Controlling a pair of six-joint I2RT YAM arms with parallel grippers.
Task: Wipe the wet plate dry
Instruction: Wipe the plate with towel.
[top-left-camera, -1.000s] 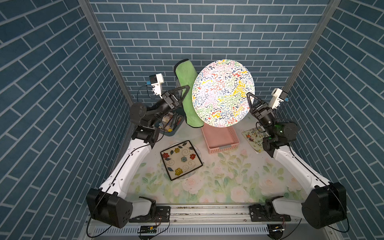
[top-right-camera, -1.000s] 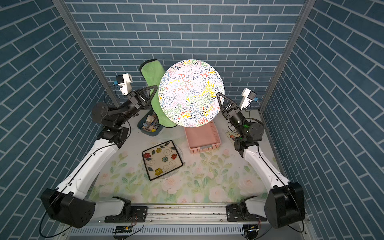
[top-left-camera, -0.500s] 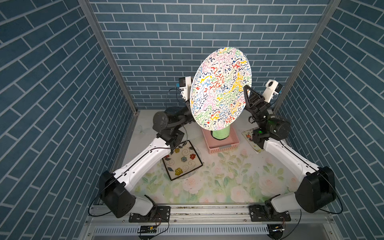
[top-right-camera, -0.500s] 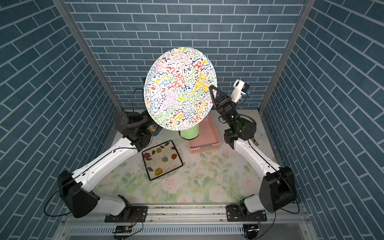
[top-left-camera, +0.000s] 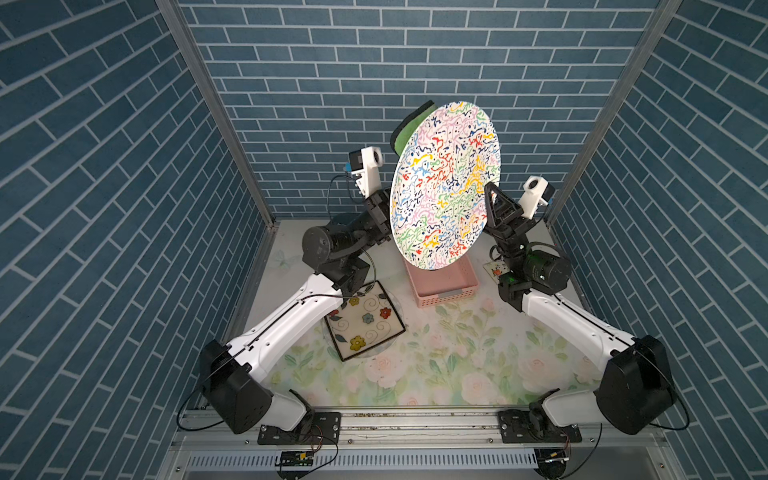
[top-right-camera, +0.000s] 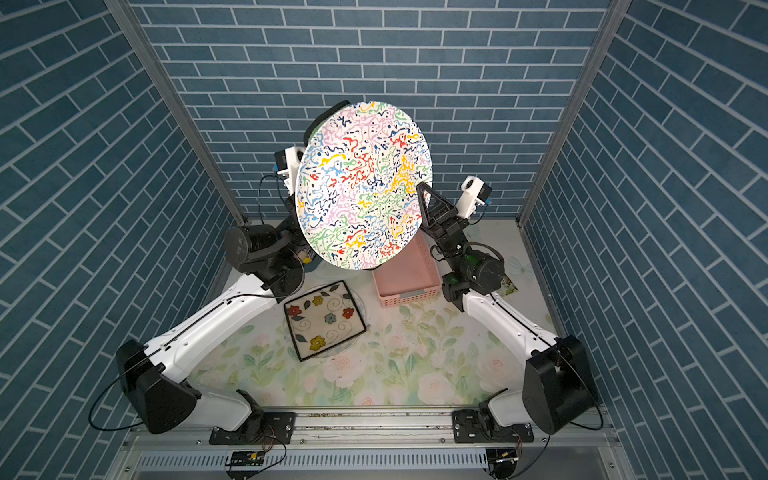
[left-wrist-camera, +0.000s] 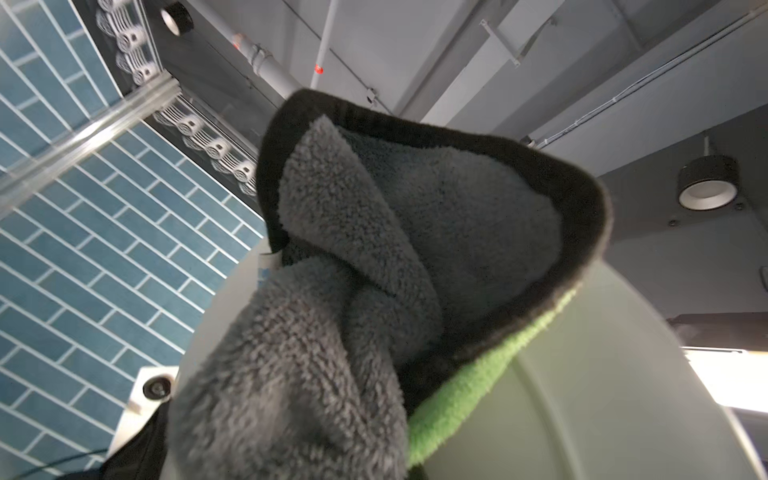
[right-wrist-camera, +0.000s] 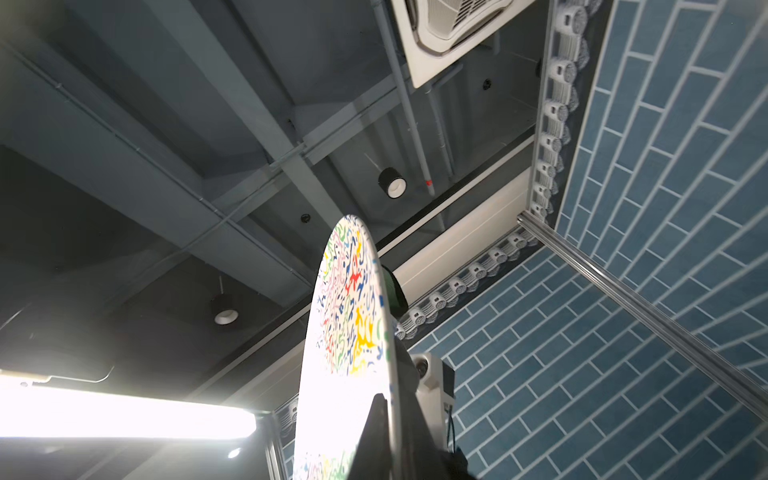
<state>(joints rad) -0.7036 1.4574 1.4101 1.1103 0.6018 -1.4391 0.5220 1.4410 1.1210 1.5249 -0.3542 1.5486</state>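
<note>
A large round plate (top-left-camera: 446, 187) (top-right-camera: 363, 187) with many-coloured squiggles stands on edge high above the table. My right gripper (top-left-camera: 492, 199) (top-right-camera: 424, 199) (right-wrist-camera: 386, 415) is shut on its right rim, one finger on each face. A green and grey cloth (top-left-camera: 405, 129) (left-wrist-camera: 353, 291) lies against the plate's plain back (left-wrist-camera: 582, 395) near the top. My left gripper (top-left-camera: 380, 210) reaches behind the plate and is shut on the cloth. Its fingers are hidden by the plate and the cloth.
A pink basket (top-left-camera: 446, 286) (top-right-camera: 409, 276) stands below the plate on the flowered table cover. A square flowered dish (top-left-camera: 363, 322) (top-right-camera: 324, 318) lies under the left forearm. A small printed card (top-left-camera: 494, 268) lies at the back right. Blue brick walls close three sides.
The left arm moved a little to the right and carried the cloth behind the plate, first low, now up near its top. The plate turned and tilted in the right gripper.
</note>
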